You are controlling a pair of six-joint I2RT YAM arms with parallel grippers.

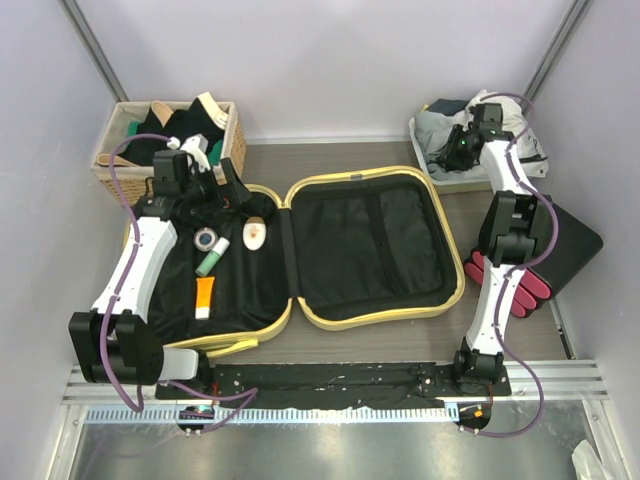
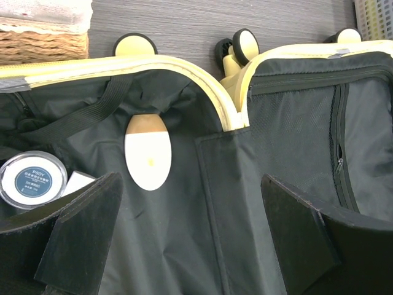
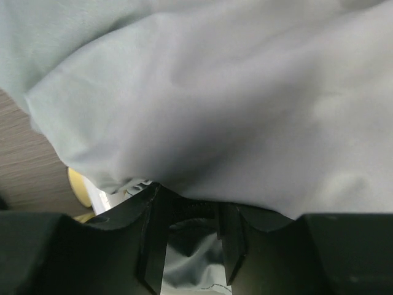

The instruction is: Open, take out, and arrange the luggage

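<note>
The pale-yellow hard-shell luggage (image 1: 370, 250) lies flat on the table (image 1: 350, 352), opened wide like a book, both black-lined halves facing up, its wheels toward the far wall.

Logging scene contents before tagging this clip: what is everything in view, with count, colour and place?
luggage: one, pale yellow, black lining, open flat mid-table
round tin: one, blue label, left half
green tube: one, left half
orange tube: one, left half
oval case: one, white, left half
wicker basket: one, tan, far left, dark clothes inside
tray: one, pale, far right
grey cloth: pale, in tray
black box: one, right edge
red cylinders: several, by the box
left gripper: open, over left half
right gripper: at the cloth; grip unclear
</note>
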